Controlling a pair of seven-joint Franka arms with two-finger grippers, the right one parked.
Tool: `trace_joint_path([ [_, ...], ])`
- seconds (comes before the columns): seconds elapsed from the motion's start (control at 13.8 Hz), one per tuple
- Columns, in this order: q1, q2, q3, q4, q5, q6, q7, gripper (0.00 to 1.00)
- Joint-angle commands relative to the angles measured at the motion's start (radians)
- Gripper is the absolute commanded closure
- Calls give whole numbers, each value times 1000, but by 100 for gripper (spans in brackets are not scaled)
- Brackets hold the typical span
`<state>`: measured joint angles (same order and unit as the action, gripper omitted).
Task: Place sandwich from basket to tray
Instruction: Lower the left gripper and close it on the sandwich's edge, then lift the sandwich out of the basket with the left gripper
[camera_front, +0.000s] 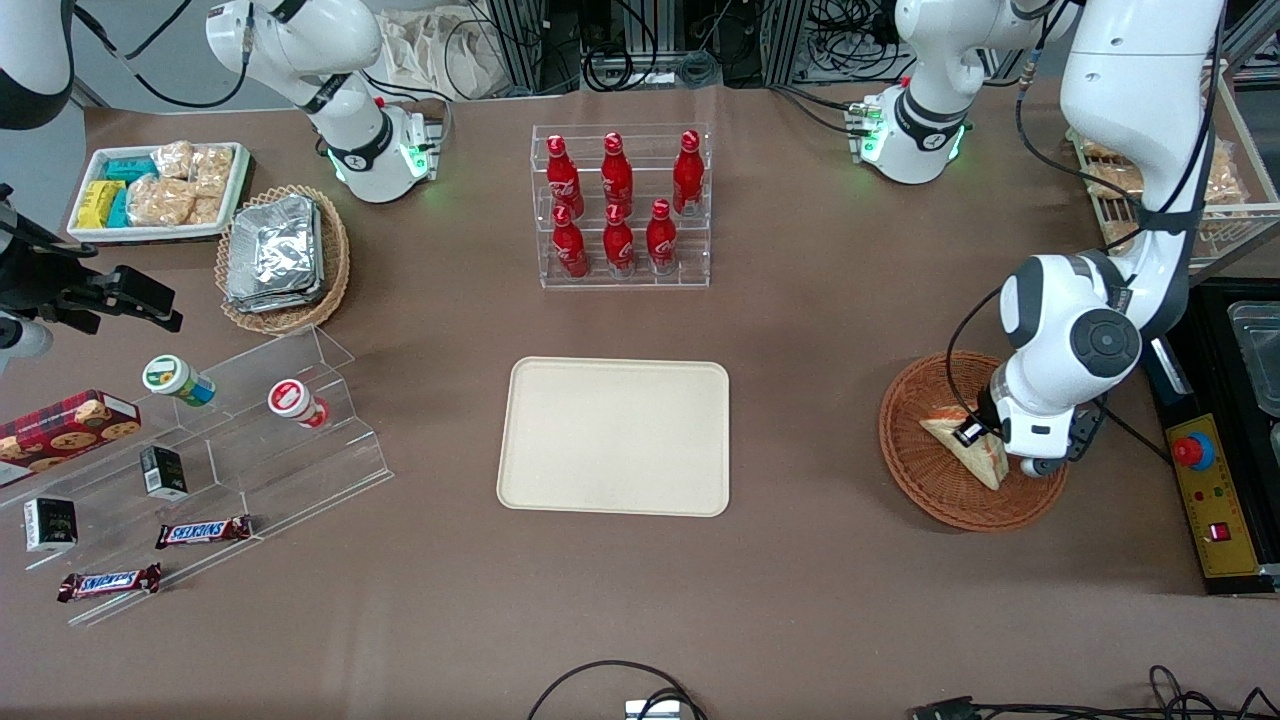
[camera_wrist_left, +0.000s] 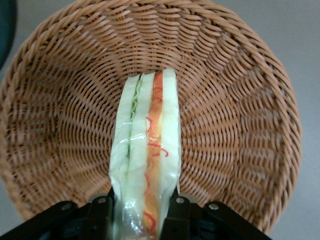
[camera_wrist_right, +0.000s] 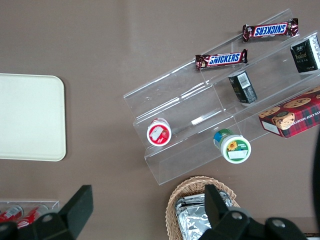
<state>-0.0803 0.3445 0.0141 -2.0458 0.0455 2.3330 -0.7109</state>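
My gripper (camera_wrist_left: 139, 212) is clamped on the pale triangular bread-wedge sandwich (camera_wrist_left: 146, 155) inside the round reddish-brown wicker basket (camera_front: 915, 470), so I should lift straight up, then carry toward nine o'clock to the cream rectangular tray (camera_front: 615, 437).

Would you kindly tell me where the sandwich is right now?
The sandwich lies in the basket toward the working arm's end of the table, with the gripper closed on it.

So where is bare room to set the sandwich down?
The tray is bare all over. Open tabletop also lies between it and the basket, where the hand grips the sandwich. It's crowded around the acrylic shelf toward the parked arm's end.
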Motion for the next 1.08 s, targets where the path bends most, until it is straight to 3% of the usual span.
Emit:
trace_joint_path([
  [0.0,-19,-80,-6,102,10,-256,60,100],
  [0.36,-120,-93,-29,430,8,-613,298,100],
  [0.51,-169,-91,-40,516,-4,-662,367,100],
  [0.72,-205,-47,-149,624,8,-716,404,100],
  [1.01,-323,71,-169,679,8,-669,389,100],
])
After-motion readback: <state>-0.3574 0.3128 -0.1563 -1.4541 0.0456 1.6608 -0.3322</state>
